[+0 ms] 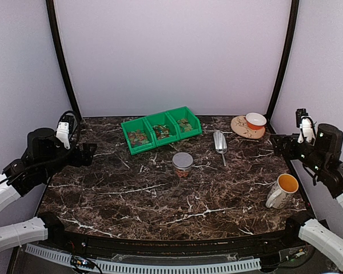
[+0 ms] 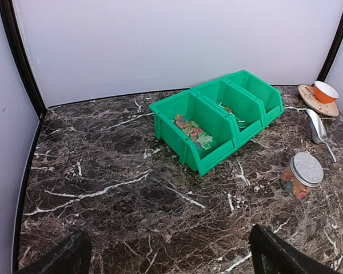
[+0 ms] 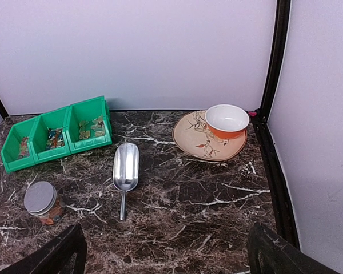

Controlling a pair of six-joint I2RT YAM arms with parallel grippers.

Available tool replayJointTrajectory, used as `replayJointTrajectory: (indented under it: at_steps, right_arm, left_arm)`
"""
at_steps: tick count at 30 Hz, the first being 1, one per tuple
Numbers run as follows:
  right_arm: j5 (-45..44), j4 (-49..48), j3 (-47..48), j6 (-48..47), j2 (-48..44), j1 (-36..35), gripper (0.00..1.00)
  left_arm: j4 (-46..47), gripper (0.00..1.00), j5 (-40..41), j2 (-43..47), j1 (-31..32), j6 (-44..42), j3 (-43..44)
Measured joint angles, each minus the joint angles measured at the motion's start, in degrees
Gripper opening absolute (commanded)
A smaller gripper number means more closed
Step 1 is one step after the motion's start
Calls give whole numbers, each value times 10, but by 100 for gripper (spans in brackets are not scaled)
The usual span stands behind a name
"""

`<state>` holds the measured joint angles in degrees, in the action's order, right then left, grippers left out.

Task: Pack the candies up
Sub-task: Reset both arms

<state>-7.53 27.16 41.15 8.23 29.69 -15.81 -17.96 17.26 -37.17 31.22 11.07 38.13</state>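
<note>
The candies (image 1: 138,137) are tiny mixed-colour wrapped sweets lying inside three joined green bins (image 1: 130,127) at the back centre of the marble table. From the left wrist, candies (image 2: 193,130) show in the nearest bin (image 2: 217,157). From the right wrist, candies (image 3: 91,127) show in the bins (image 3: 23,162). My left gripper (image 1: 88,154) hovers open at the left edge, far from the bins, its jaws (image 2: 170,254) wide with nothing between. My right gripper (image 1: 277,142) hovers open at the right edge, also empty (image 3: 166,251).
A clear jar with a grey lid (image 1: 182,164) stands in front of the bins, some coloured pieces inside it. A metal scoop (image 1: 219,142) lies to its right. A plate (image 1: 239,127) carries an orange bowl (image 1: 255,120) at the back right. A mug (image 1: 283,191) stands front right.
</note>
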Motion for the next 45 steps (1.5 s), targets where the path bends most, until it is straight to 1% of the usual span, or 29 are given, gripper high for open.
replayJointTrajectory:
  at_steps: [4,11,17,20,26,28,30,34,37,40,45]
  right_arm:
    - [0,12,7,-4,5,0,98]
    - [0,22,8,-9,-19,0,98]
    - [0,15,-1,-11,-47,0,98]
    - [-1,14,-5,-11,-49,0,98]
    - [-2,12,-11,-11,-44,0,98]
    - [-2,12,-11,-11,-40,0,98]
    - [-2,11,-11,-11,-38,0,98]
    - [-2,11,-13,-11,-37,0,98]
    - [-2,11,-13,-11,-37,0,98]
    - [-2,11,-14,-11,-37,0,98]
    - [-2,11,-14,-11,-37,0,97]
  left_arm:
    - [-9,99,10,19,0,-9,-9]
    - [24,99,13,76,0,-24,-87]
    - [46,99,14,99,0,-38,-94]
    - [53,99,17,93,0,-52,-94]
    - [55,99,7,36,0,-80,-93]
    - [56,99,2,30,0,-84,-94]
    - [64,99,-4,47,0,-87,-99]
    - [90,99,-6,113,0,-94,-126]
    - [101,99,-3,145,0,-99,-138]
    - [111,99,-1,158,0,-104,-145]
    - [120,99,0,157,0,-108,-150]
